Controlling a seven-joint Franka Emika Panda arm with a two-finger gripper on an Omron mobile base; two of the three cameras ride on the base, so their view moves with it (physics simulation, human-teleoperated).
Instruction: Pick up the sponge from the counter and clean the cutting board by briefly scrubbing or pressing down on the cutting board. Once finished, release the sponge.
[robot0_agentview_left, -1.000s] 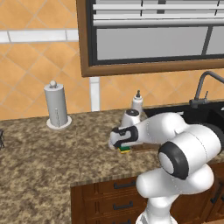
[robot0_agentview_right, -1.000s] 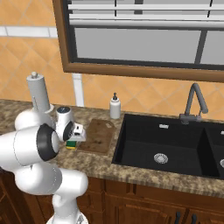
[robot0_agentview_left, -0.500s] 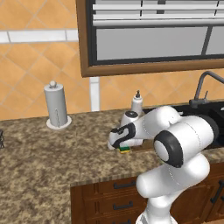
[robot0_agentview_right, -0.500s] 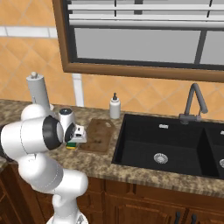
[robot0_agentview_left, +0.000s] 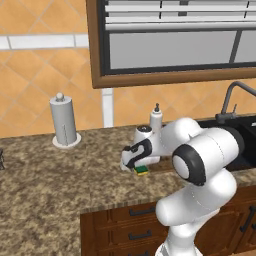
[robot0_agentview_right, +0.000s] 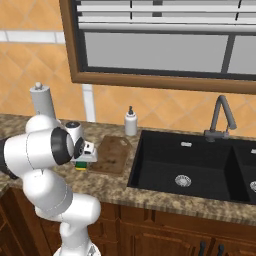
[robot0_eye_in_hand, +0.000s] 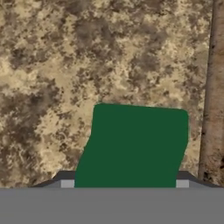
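The broad speckled brown-and-tan granite counter spreads beneath the claw and carries everything here, its flat top the resting place for the things to be worked. To one side of the claw lies the flat thin rectangular brown wooden cutting board, set down just short of the black sink basin; in the hand view its edge runs as a brown strip close beside the claw, so only a short sideways carry seems needed to reach it. The white arm's claw is bent low over the counter, pointing down. Between its tips sits the small rectangular sponge with a green top layer over a yellow base, also seen right under the claw from the left and from the right. The tips flank the sponge closely on both sides, which looks like a narrow grip on it, though whether the sponge is lifted or rests on the granite I cannot tell. The sponge is beside the board, not yet over it.
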